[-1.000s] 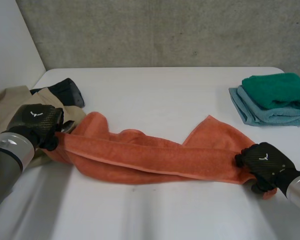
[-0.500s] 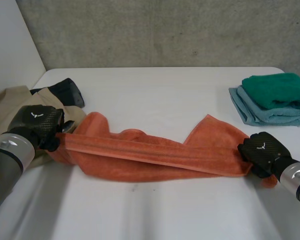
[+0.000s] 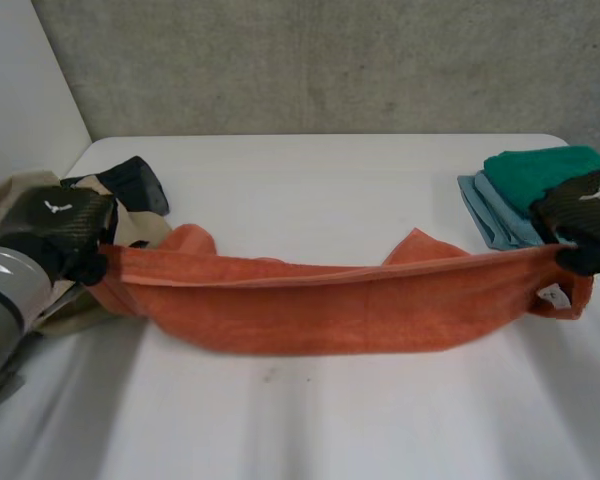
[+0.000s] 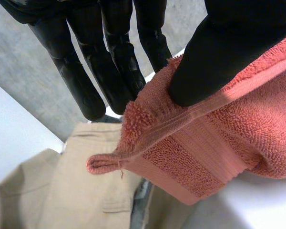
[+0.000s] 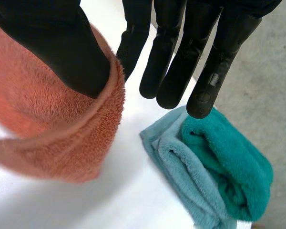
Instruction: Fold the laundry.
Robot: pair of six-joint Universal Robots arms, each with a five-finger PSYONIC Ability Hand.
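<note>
Left hand (image 3: 55, 225), right hand (image 3: 585, 215) pinching ends of taut, fluffy orange towel (image 3: 310, 305)

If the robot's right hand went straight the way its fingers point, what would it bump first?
Probably the folded green towel, lying on the light-blue towel, just past the right hand; depth is unclear.
</note>
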